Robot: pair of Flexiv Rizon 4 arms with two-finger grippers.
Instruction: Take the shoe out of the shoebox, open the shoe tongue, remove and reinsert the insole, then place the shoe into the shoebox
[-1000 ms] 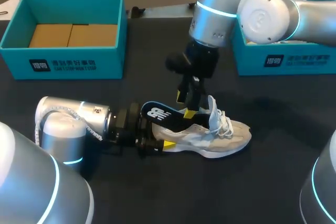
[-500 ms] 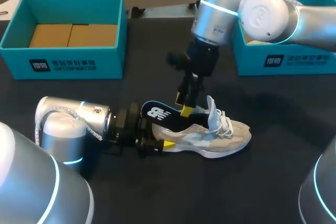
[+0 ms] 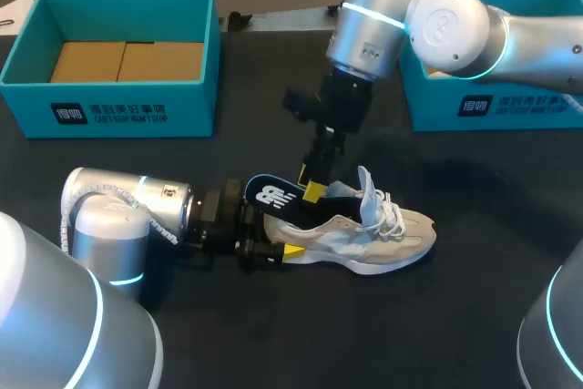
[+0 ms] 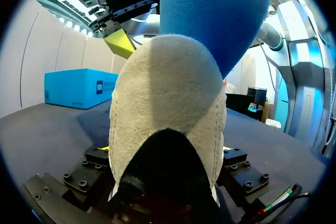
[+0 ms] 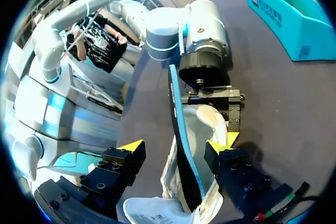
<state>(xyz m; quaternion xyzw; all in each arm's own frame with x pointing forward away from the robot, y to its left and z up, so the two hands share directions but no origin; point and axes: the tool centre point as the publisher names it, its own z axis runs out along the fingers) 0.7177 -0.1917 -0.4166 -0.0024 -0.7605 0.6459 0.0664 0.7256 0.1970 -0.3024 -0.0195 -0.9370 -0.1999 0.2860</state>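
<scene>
Teal shoebox (image 3: 109, 52) stands at the far left of the table (image 3: 474, 316), with brown cardboard inside. My left jaws are closed on the heel of the beige shoe (image 3: 373, 234), which rests on the table with its toe to the right. The dark blue insole (image 3: 273, 196) sticks up from the heel. My right jaws hang open around it. Another teal shoebox (image 3: 492, 102) stands far right.
</scene>
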